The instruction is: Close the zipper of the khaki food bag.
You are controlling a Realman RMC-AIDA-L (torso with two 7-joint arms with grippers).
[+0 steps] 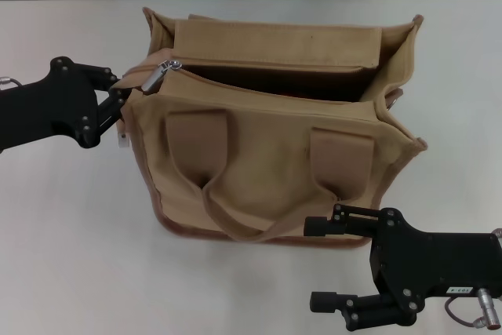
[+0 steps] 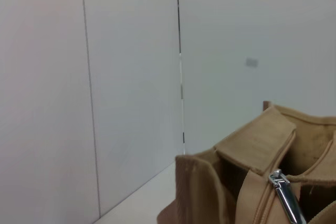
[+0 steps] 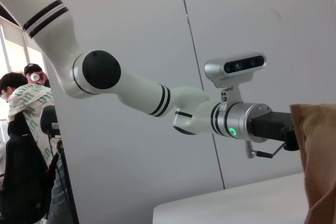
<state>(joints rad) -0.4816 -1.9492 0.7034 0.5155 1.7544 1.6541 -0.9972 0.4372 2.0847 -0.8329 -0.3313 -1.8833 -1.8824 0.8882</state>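
You see matt, coarse canvas on the khaki food bag (image 1: pixel 267 170), and glossy metal on the zipper (image 1: pixel 154 76) pull.

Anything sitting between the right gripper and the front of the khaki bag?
Nothing: head view shows only bare table between the right gripper and the khaki food bag.

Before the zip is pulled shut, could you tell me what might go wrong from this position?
1. The zipper pull sits at the bag's left end, with the left claw against that corner; pulling may drag the unsteadied khaki food bag along.
2. The bag's mouth gapes wide, so the slider could jam.
3. The right claw hovers open near the front handle and might snag it.
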